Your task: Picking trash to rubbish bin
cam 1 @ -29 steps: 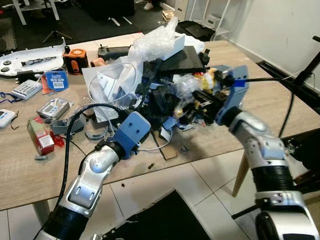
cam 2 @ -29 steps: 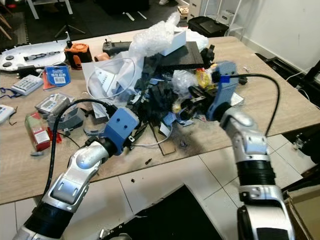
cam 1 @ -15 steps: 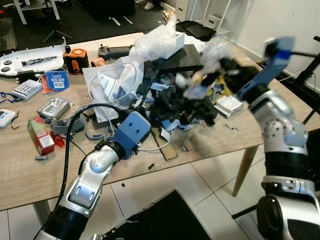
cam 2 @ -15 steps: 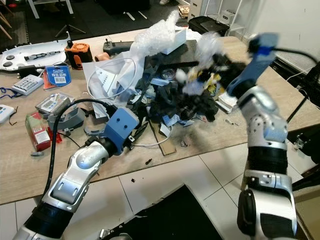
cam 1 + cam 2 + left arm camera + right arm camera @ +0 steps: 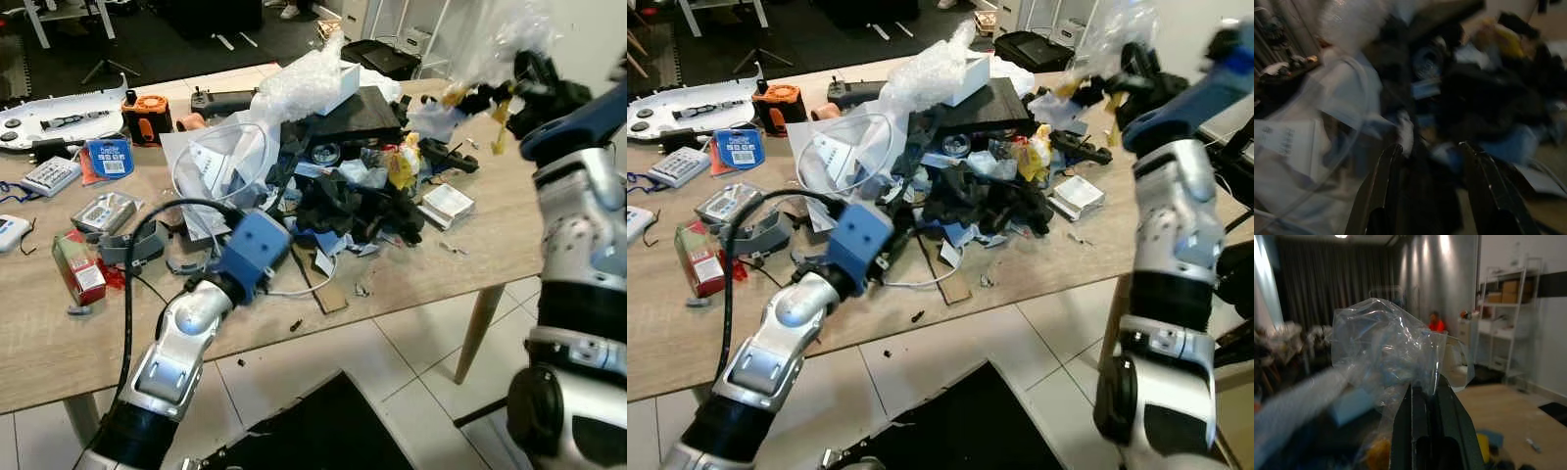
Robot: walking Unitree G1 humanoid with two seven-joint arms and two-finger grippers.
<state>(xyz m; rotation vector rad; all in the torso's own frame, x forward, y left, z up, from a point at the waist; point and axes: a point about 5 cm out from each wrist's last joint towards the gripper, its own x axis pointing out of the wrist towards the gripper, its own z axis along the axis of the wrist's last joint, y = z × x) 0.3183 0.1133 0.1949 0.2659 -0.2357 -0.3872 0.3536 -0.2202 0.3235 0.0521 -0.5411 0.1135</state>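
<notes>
— Wooden worktop (image 5: 470,245) on white tiles, junk pile (image 5: 343,186) mid-surface. What's held?

— Head views: right pincer (image 5: 514,83) raised past the far right corner, clenched on a clear plastic wrapper (image 5: 495,39) with yellow scraps dangling. Light, crinkly and slippery, I'd judge; pinch a bunched fold.

— Left wrist?

— Blurred: left pincer (image 5: 1432,161), fingers spread, released, pointing into the pile.

— Right wrist?

— Fingers pressed together on the wrapper. No writing I can read there; a blue label (image 5: 115,160) near the left edge is too small.
</notes>
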